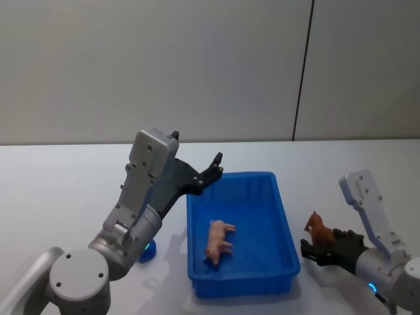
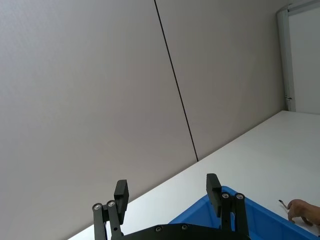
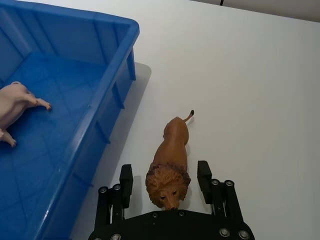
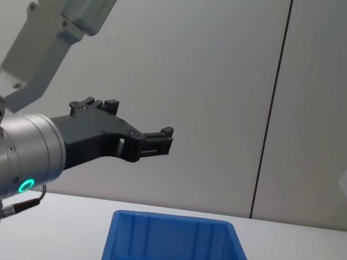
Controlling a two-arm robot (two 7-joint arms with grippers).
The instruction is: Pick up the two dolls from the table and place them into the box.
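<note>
Counter (image 1: 65, 184): one, plain white. It fills the lower half of the head view, and my two arms cover part of it.

Box (image 1: 243, 285): one, bright blue, bottom centre of the head view. My left arm covers its far left corner there. In the chest view the bottom edge cuts off its near part.

Pincers: two.
- My left pincer (image 1: 209, 174) is raised just above the box's far left corner, left of centre in the head view. Its fingers are spread wide with nothing between them.
- My right pincer (image 3: 164, 170) is low on the counter at the lower right of the head view. Its fingers are apart, one on each side of the brown doll's head, with a gap showing on both sides. How much of the doll's underside meets the counter is hard to make out.

Dolls: two.
- The pink doll (image 1: 218, 239) lies on its side on the box floor, near the left side. The chest view's bottom edge cuts off most of it.
- The brown doll (image 1: 319, 231), with its shaggy mane, is on the counter just right of the box. The chest view cuts it off at the lower right.
</note>
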